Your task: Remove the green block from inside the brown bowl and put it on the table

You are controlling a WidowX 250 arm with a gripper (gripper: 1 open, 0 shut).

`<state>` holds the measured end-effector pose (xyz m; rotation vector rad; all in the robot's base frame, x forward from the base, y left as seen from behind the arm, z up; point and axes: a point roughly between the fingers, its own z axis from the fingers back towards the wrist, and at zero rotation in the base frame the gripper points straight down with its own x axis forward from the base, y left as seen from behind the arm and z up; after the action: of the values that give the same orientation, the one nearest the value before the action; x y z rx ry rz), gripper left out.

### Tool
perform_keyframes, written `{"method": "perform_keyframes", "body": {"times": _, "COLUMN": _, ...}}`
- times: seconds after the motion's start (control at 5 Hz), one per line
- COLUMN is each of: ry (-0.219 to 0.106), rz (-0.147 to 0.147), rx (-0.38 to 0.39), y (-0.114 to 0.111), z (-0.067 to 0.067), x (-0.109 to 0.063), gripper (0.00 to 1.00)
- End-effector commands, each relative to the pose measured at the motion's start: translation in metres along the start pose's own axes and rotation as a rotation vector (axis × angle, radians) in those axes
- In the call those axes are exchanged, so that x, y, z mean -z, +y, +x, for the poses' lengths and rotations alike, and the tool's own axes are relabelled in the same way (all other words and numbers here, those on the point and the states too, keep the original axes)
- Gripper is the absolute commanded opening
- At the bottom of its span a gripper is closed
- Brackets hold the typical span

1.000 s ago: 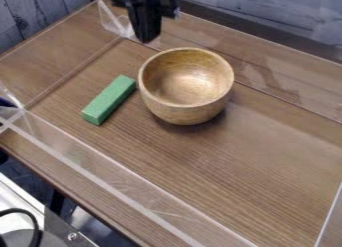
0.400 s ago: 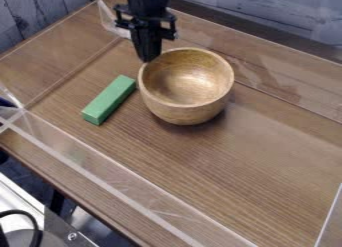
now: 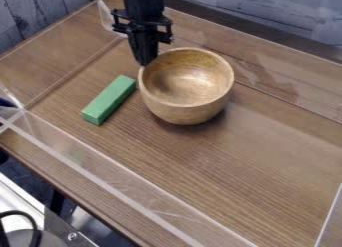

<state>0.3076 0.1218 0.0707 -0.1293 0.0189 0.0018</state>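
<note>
The green block [image 3: 108, 99] lies flat on the table [image 3: 227, 161], just left of the brown bowl [image 3: 187, 85] and outside it. The bowl stands upright and its inside looks empty. My gripper [image 3: 142, 59] points straight down at the bowl's far left rim, above the block's far end. Its dark fingers are shut with nothing between them.
Low clear plastic walls [image 3: 80, 156] edge the tabletop at the left and front. Dark cables [image 3: 16, 226] and grey parts lie below the front left corner, off the table.
The gripper has come down and a little toward the block, staying shut. The block and bowl have not moved.
</note>
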Motion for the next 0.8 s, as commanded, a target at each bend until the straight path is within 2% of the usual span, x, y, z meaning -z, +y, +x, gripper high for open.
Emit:
{"method": "perform_keyframes", "body": {"times": 0.0, "ry": -0.061, "rz": 0.029, "rx": -0.015, "y": 0.011, "z": 0.009, "x": -0.015, "gripper": 0.00}}
{"method": "perform_keyframes", "body": {"times": 0.6, "ry": -0.040, "rz": 0.041, "rx": -0.039, "y": 0.028, "z": 0.020, "x": 0.006, "gripper": 0.00}}
